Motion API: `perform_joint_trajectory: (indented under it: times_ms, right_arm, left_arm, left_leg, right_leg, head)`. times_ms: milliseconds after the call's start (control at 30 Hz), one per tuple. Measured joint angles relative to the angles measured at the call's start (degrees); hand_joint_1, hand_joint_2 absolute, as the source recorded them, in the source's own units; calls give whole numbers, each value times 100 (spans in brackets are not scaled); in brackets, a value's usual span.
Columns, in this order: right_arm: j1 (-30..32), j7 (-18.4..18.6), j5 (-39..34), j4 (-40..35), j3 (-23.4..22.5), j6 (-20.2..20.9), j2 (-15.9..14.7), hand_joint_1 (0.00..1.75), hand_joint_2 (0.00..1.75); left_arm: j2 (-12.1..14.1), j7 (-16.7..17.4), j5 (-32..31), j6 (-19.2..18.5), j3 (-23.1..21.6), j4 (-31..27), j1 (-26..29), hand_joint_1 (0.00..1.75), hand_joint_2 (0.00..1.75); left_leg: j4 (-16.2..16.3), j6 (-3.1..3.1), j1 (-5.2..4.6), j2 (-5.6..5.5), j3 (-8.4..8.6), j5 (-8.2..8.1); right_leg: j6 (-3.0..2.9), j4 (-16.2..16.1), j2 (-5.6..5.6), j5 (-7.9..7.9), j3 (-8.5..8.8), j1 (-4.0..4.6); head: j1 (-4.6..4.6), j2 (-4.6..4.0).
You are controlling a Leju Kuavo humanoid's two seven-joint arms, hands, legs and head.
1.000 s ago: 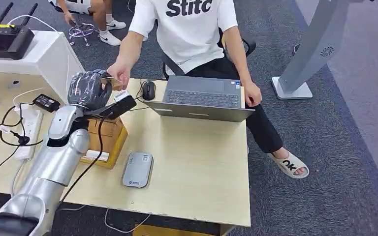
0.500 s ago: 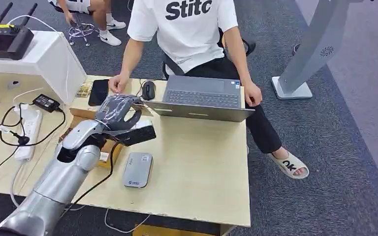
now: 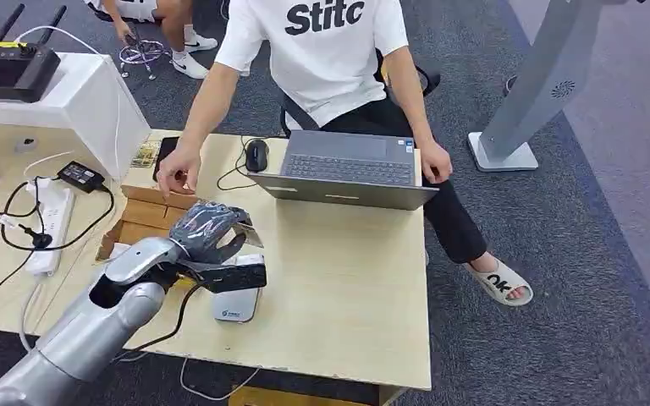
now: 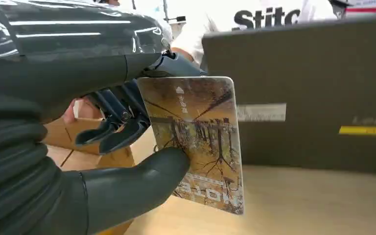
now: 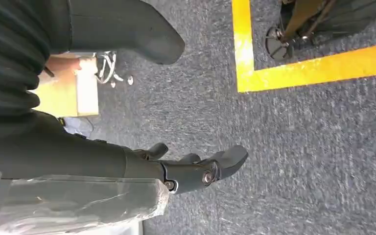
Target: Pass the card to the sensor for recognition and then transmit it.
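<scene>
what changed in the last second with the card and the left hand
The left hand came back from the far left corner of the table, where the person's hand met it, toward the robot; it now hovers above the grey card reader, pinching the card. The person's hand drew back onto the cardboard box. The laptop, mouse and reader stayed put.

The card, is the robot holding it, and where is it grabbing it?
Yes. The left hand pinches the card along one long edge, thumb on the printed face. The right hand holds nothing.
</scene>
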Motion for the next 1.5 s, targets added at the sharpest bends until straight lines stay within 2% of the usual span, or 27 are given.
perform_joint_trajectory:
  times_ms: [133, 333, 467, 633, 867, 1033, 1200, 1500]
  right_arm:
    - [-3, 13, 44, 0, -4, -4, 42, 0, 175]
    - [-29, -4, 100, 4, -5, 15, 85, 0, 175]
    - [-37, -2, 164, 7, -5, 13, 113, 0, 175]
    - [-40, 11, 214, 17, -5, 4, 133, 0, 175]
    - [-42, 35, 288, 26, -4, -11, 140, 0, 175]
    - [-41, 57, 295, 33, -4, -46, 142, 0, 175]
    - [-35, 11, 258, 31, -5, -63, 162, 0, 175]
    - [-21, -63, 212, -9, -94, -42, 192, 0, 175]
  left_arm:
    - [124, 88, 18, 79, -195, 20, 101, 175, 175]
    - [103, 192, -218, 507, -431, 290, 341, 175, 175]
    - [-85, 335, -489, 988, -459, 718, 501, 175, 175]
    - [-326, 372, -745, 1329, -459, 1267, 683, 175, 175]
    - [-619, 470, -1023, 1526, -228, 1836, 671, 175, 175]
    - [-711, 510, -1233, 1675, -29, 2022, 659, 175, 175]
    - [-669, 510, -1390, 1801, 166, 1967, 573, 175, 175]
    - [-114, 479, -1539, 1423, 487, 664, -12, 175, 175]
  left_leg:
    - [0, 0, 0, 0, 0, 0]
    - [0, 0, 0, 1, 1, 0]
    - [0, 0, -1, 0, 1, 0]
    - [0, 0, -1, -5, 0, 0]
    - [-3, 1, -2, -26, 19, -1]
    - [-3, 0, -1, -27, 26, 5]
    - [-2, -3, 1, -28, 22, 24]
    - [-2, -7, 2, -33, -2, 30]
  right_leg:
    - [0, 0, 0, 0, 0, 0]
    - [0, -1, 1, 0, -2, -1]
    - [0, -1, 0, 0, 0, -1]
    - [1, -1, -7, -1, 2, -1]
    - [-1, -2, -32, -7, 30, -1]
    - [-3, -1, -33, -5, 34, 0]
    - [-3, 2, -34, 3, 26, 1]
    - [-1, 5, -35, 10, 6, 1]
  head:
    - [2, 0]
    - [4, 0]
    - [4, 0]
    - [4, 0]
    - [4, 0]
    - [2, 0]
    - [4, 0]
    - [4, 0]
